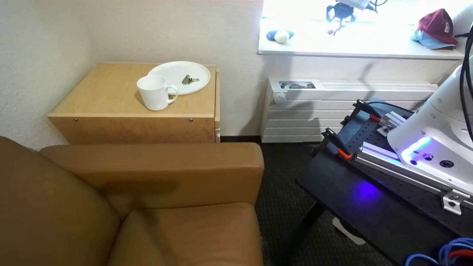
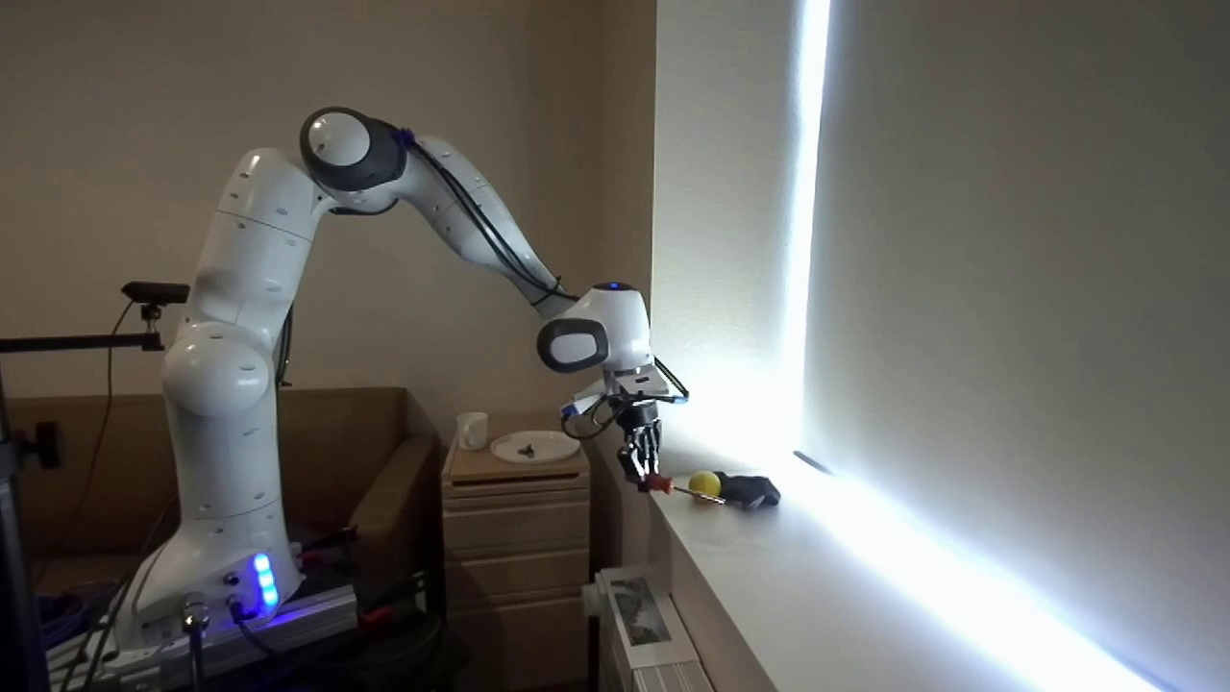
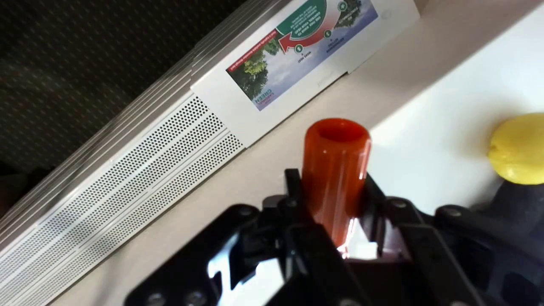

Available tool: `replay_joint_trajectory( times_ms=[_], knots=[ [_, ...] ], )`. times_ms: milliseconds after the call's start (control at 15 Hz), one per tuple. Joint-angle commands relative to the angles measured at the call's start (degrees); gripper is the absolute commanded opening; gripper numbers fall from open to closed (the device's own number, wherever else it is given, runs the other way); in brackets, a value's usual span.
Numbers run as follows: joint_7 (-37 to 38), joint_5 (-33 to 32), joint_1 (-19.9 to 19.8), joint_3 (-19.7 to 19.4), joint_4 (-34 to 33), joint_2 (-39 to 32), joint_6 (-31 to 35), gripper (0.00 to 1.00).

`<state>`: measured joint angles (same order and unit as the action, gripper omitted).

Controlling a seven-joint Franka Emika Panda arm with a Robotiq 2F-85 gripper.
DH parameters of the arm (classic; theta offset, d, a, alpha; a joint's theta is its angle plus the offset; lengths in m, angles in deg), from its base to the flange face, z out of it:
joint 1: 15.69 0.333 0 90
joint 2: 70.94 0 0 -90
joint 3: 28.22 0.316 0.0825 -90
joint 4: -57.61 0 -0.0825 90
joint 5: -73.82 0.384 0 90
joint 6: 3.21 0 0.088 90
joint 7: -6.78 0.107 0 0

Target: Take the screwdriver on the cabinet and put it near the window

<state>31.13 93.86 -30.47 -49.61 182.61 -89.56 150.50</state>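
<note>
The screwdriver has an orange-red handle and a thin shaft. In an exterior view the screwdriver lies roughly level, its shaft pointing toward the yellow ball. My gripper is shut around the handle; it also shows in both exterior views. It is at the edge of the white sill under the bright window. I cannot tell whether the screwdriver touches the sill. The light tan cabinet stands apart from the gripper, by the armchair; it also shows in an exterior view.
A yellow ball and a dark object lie on the sill close to the shaft. A cap lies farther along it. A white radiator is below. A white cup and dish stand on the cabinet.
</note>
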Motion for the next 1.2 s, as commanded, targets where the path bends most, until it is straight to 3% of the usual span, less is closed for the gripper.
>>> replay_joint_trajectory(
  times_ms=[0, 133, 333, 467, 733, 1133],
  knots=[
    [1.01, -0.72, -0.84, 0.81, -0.91, -0.27, -0.64, 0.08],
    [3.42, -2.55, 1.38, 0.55, 0.32, -4.25, 7.05, 0.08],
    [10.08, -0.28, 2.79, 0.3, -4.71, -12.71, 14.43, 0.08],
    [15.47, 0.29, 3.57, -0.87, -9.98, -17.56, 12.14, 0.08],
    [24.16, 0.24, 0.8, -0.66, -22.61, -23.68, 2.04, 0.08],
    [31.35, -1.16, -2.68, 0.63, -35.67, -28.98, -6.95, 0.08]
  ],
)
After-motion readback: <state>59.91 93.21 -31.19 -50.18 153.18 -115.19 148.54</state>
